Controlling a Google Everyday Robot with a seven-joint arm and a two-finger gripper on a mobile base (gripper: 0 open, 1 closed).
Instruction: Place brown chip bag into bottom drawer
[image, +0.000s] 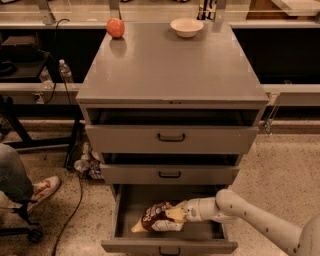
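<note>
The brown chip bag (156, 217), dark brown and pale yellow with a round logo, lies tilted inside the open bottom drawer (169, 243), its left tip low near the drawer floor. My gripper (181, 214) reaches in from the right on a white arm and is opening at the bag's right end. The drawer is pulled well out, and its small black handle shows at the front edge.
Two grey drawers (170, 137) above stand slightly open. An orange-red ball (115, 27) and a white bowl (186, 27) sit on the cabinet top. A person's leg and shoe (42, 187) and cables lie on the floor at left.
</note>
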